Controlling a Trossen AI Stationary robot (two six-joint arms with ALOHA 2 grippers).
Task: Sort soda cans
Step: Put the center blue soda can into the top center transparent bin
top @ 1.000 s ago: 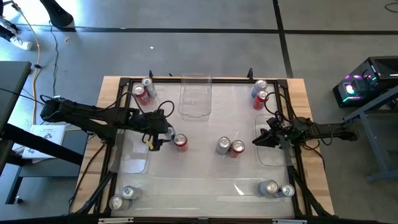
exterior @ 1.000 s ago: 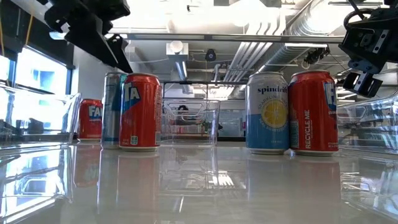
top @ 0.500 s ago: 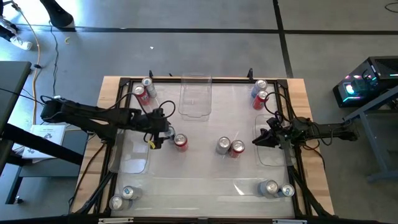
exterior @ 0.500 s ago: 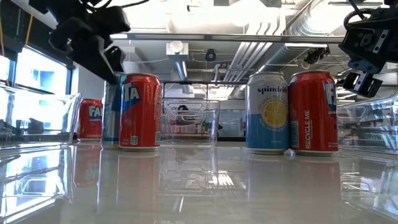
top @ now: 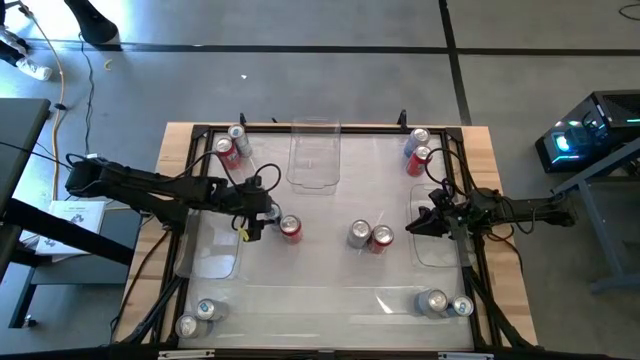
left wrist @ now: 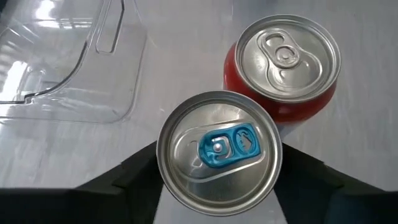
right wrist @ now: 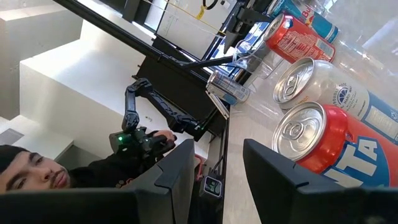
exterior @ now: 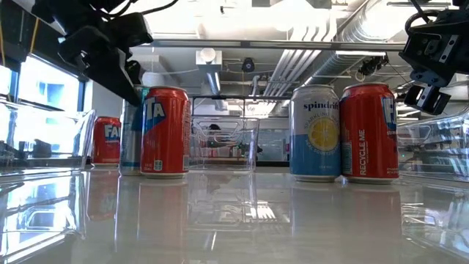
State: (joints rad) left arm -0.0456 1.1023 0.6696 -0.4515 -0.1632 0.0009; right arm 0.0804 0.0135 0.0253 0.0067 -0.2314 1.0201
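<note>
Left gripper (left wrist: 217, 180): fingers spread either side of blue-tabbed silver can (left wrist: 217, 152), contact not discernible | red can (left wrist: 283, 62) just beyond it, touching | right gripper (right wrist: 217, 180): open, empty; red can and silver can ahead on counter (top: 330, 295)

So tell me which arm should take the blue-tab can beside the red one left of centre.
The left. Its pincer is already over the blue-tab can, one finger on each side, next to the red can. The right pincer sits by the right edge, with two other cans in between.
</note>
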